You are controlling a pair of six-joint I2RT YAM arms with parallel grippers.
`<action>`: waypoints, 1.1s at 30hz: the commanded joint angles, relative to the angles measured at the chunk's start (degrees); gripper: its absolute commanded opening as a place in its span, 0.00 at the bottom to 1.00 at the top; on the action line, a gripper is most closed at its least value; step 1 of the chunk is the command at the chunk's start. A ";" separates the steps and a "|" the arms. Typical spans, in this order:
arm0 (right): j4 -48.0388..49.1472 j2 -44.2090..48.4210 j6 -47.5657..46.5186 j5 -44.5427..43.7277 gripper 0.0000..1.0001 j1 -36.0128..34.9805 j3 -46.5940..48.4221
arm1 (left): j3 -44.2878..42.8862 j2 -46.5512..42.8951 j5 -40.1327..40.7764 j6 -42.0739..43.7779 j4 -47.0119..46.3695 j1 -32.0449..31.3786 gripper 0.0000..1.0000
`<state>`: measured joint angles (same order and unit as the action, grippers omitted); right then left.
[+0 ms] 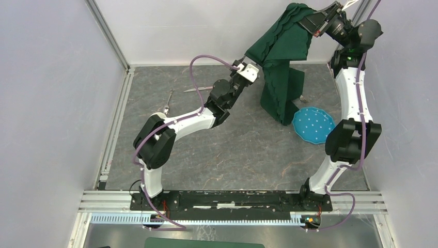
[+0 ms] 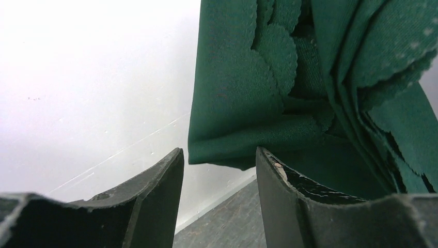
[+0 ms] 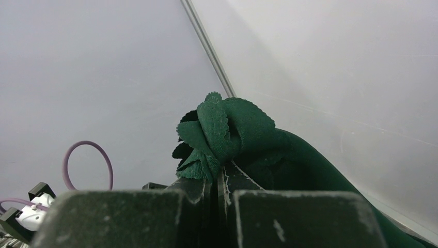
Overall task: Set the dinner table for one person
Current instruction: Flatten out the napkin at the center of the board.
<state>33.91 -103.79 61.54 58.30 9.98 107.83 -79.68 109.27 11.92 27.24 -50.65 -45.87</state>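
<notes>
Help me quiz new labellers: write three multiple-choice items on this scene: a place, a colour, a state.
1. Where is the blue plate? A) on the table, right side B) in the left fingers C) against the wall
2. Colour of the cloth? A) red B) dark green C) white
3. The right fingers are: A) open, empty B) shut on the cloth C) out of view
Key: A, it lies flat there; B, green in every view; B, cloth bunches out between the pinched tips.
</notes>
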 commanded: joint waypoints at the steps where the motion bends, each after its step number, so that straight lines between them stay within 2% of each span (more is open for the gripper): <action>1: 8.70 5.06 2.01 -1.46 0.00 -0.14 -0.95 | -2.45 1.40 0.54 4.14 -5.59 -0.62 0.61; 9: 11.07 7.91 1.78 -1.05 0.00 -0.38 -5.87 | -4.29 3.06 -2.89 4.75 -5.30 -0.78 0.60; 16: 11.14 9.98 1.01 -0.74 0.00 -0.42 -9.73 | 1.09 0.91 -2.79 5.40 -2.89 -2.55 0.56; 22: 11.41 12.16 -0.19 -1.03 0.00 -0.42 -13.67 | 5.93 -0.51 -1.15 7.73 -3.36 -4.27 0.55; 33: 11.64 11.49 1.48 -1.80 0.00 -0.75 -10.89 | 3.80 0.79 6.40 11.48 -7.29 -4.23 0.56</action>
<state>40.25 -95.42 62.35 58.87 9.54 93.51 -73.38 111.94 13.76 34.46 -52.36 -50.22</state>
